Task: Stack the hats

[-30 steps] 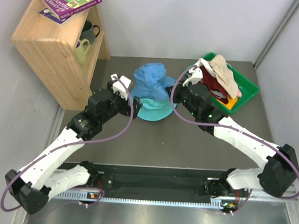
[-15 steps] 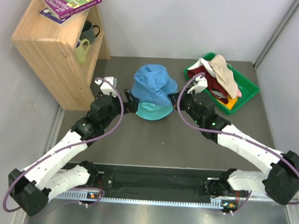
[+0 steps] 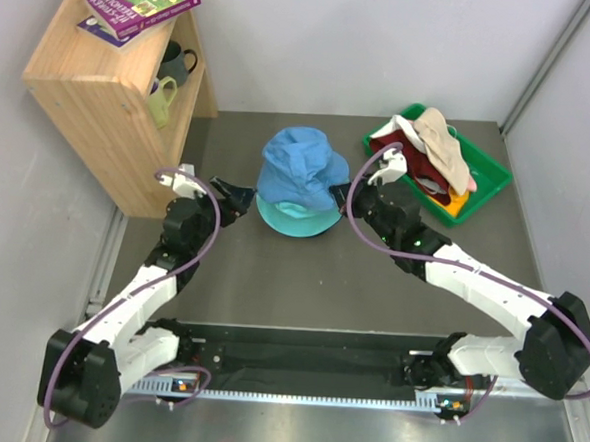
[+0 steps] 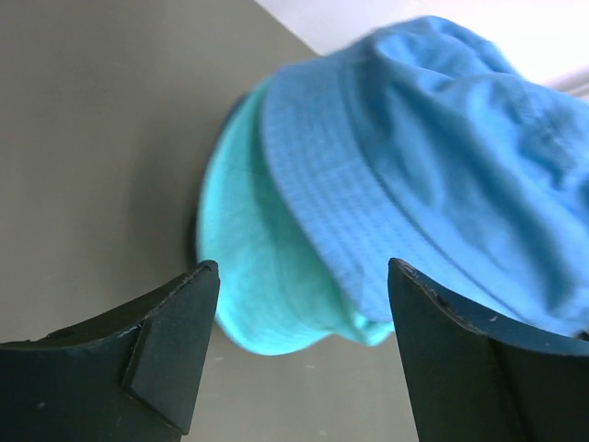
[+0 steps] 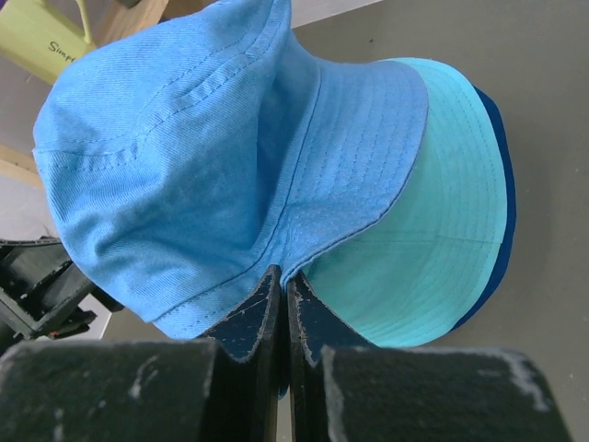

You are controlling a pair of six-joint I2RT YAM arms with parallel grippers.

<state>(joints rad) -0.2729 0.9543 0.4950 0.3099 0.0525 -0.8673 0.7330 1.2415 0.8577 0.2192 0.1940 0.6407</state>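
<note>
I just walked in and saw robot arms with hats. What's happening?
The robot is stacking hats. A blue hat sits on top of a teal hat. The right gripper is shut, pinching the blue hat's brim. The left gripper is open beside the pile, not touching it. A beige hat and others wait in the green tray.

Blue hat (image 3: 298,166) atop teal hat (image 3: 297,220), perhaps askew

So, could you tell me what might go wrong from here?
The right pincer is shut on the blue hat at its brim; pulling away unreleased could drag it off the teal hat. The blue hat sits crumpled and off-centre, and the open left pincer stands clear, so it might slump.
</note>
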